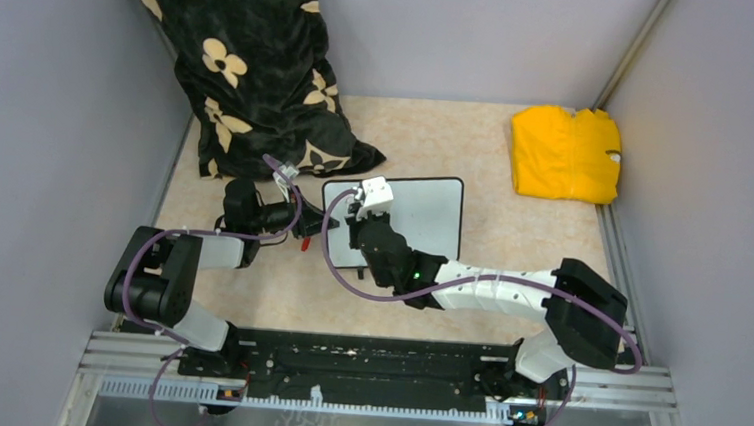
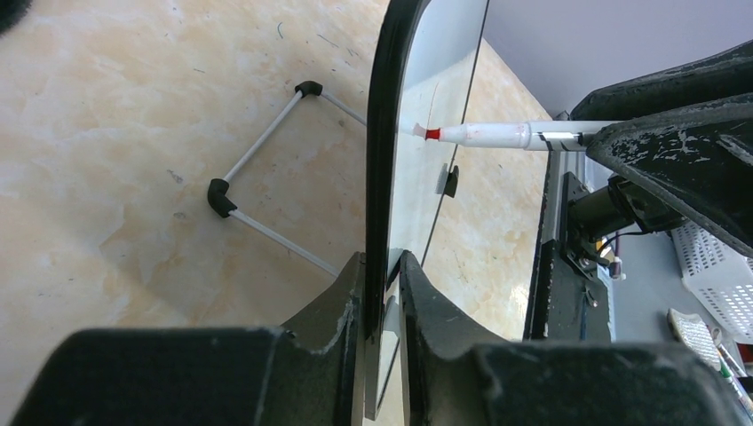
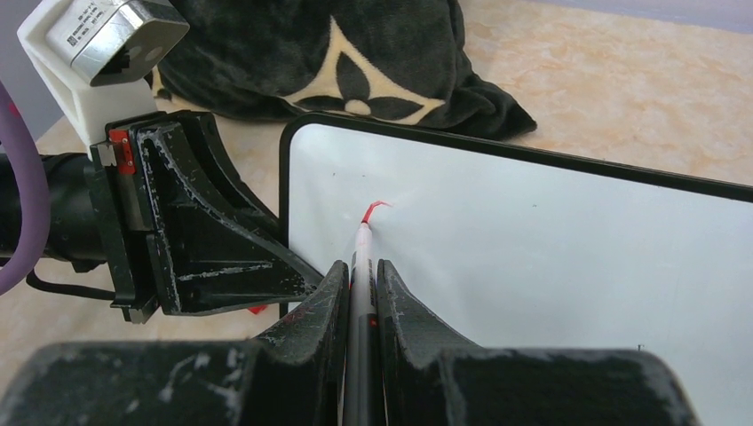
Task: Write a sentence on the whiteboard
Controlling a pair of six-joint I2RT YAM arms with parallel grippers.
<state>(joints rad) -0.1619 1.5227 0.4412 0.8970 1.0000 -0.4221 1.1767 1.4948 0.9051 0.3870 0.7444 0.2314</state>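
The whiteboard (image 1: 423,216) stands tilted on its wire feet at the table's middle; it also shows in the right wrist view (image 3: 550,257) and edge-on in the left wrist view (image 2: 384,142). My left gripper (image 2: 382,266) is shut on the board's left edge. My right gripper (image 3: 360,271) is shut on a white marker (image 3: 362,257) with a red tip, and the tip touches the board near its upper left corner. Of the sentence only one short red stroke (image 3: 375,208) shows. The marker also shows in the left wrist view (image 2: 497,135).
A black blanket with cream flowers (image 1: 253,64) lies at the back left, close behind the board. A folded yellow cloth (image 1: 566,153) lies at the back right. The board's wire feet (image 2: 266,177) stick out behind it. Grey walls enclose the table.
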